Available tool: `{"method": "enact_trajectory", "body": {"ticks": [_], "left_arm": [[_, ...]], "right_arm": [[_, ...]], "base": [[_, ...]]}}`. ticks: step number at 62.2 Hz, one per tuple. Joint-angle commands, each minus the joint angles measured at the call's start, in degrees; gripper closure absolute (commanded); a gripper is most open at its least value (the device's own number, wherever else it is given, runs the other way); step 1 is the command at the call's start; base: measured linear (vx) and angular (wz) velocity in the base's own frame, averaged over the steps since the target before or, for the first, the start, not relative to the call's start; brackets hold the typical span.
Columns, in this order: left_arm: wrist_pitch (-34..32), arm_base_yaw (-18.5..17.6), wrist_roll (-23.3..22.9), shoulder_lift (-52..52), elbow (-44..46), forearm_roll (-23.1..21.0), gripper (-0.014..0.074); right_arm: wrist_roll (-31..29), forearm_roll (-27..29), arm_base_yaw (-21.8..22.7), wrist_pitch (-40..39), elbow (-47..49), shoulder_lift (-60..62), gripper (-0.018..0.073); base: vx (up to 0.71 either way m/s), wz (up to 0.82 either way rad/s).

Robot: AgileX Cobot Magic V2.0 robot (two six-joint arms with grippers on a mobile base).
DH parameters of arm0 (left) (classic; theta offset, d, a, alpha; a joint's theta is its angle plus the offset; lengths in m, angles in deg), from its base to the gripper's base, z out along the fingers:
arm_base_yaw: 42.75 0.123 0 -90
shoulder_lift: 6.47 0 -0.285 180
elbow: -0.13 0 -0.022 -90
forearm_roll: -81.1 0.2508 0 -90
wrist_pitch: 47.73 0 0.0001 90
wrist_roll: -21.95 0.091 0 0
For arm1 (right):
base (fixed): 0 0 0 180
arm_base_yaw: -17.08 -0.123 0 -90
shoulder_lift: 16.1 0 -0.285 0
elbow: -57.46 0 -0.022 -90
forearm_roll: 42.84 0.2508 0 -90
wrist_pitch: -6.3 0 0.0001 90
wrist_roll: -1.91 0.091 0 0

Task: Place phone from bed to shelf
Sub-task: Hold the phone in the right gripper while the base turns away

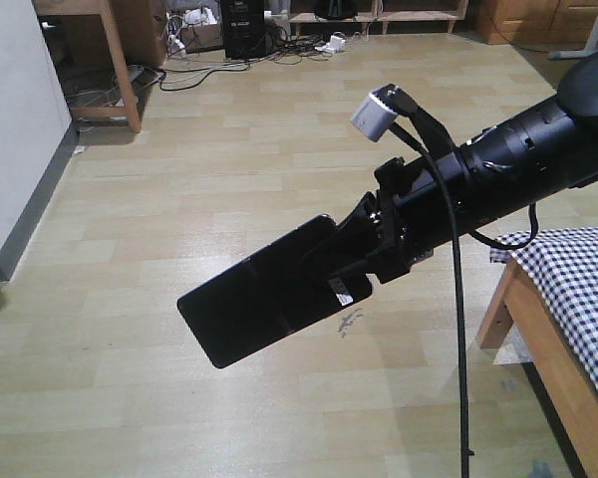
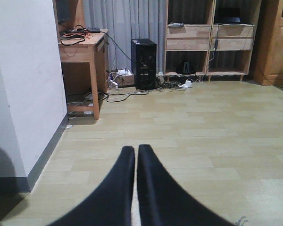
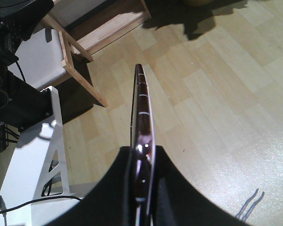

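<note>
The phone (image 1: 264, 294), a glossy black slab with a white sticker near its held end, hangs in the air over the wooden floor. My right gripper (image 1: 364, 249) is shut on that end. In the right wrist view the phone (image 3: 142, 103) shows edge-on, pinkish-metallic, clamped between the black fingers of the right gripper (image 3: 142, 150). The bed (image 1: 578, 284), in check cloth on a wooden frame, lies at the right, behind the arm. The pale wood shelf (image 2: 210, 42) stands against the far wall. My left gripper (image 2: 135, 150) is shut with nothing in it and points across the floor toward the far wall.
A wooden desk (image 2: 82, 49) with cables on top stands at the far left beside a white wall (image 2: 28, 84). A black computer tower (image 2: 144, 63) and loose cables (image 2: 127, 94) sit on the floor near the shelf. A white frame (image 3: 37, 160) and wooden legs (image 3: 80, 70) show at the left of the right wrist view.
</note>
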Motion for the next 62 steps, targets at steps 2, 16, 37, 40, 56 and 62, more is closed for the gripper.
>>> {"method": "enact_trajectory", "body": {"ticks": [2, 16, 37, 40, 56, 62], "left_arm": [[-4.15, -0.2, -0.33, -0.77, 1.22, -0.52, 0.0595], [-4.15, -0.2, -0.33, -0.77, 1.22, -0.52, 0.0595], [-4.15, -0.2, -0.33, -0.77, 1.22, -0.52, 0.0595], [-4.15, -0.2, -0.33, -0.77, 1.22, -0.52, 0.0595], [-4.15, -0.2, -0.33, -0.77, 1.22, -0.52, 0.0595], [-4.15, -0.2, -0.33, -0.77, 1.22, -0.52, 0.0595]], "right_arm": [[-0.26, 4.55, 0.18, 3.79, 1.46, 2.64, 0.0561], [-0.26, 4.55, 0.18, 3.79, 1.46, 2.64, 0.0561], [-0.26, 4.55, 0.18, 3.79, 1.46, 2.64, 0.0561], [-0.26, 4.55, 0.18, 3.79, 1.46, 2.64, 0.0561], [-0.26, 4.55, 0.18, 3.79, 1.46, 2.64, 0.0561], [-0.26, 4.55, 0.18, 3.79, 1.46, 2.64, 0.0561]], "base": [[0.17, 0.03], [0.21, 0.01], [0.32, 0.01], [0.39, 0.0], [0.42, -0.03], [0.42, -0.08]]}}
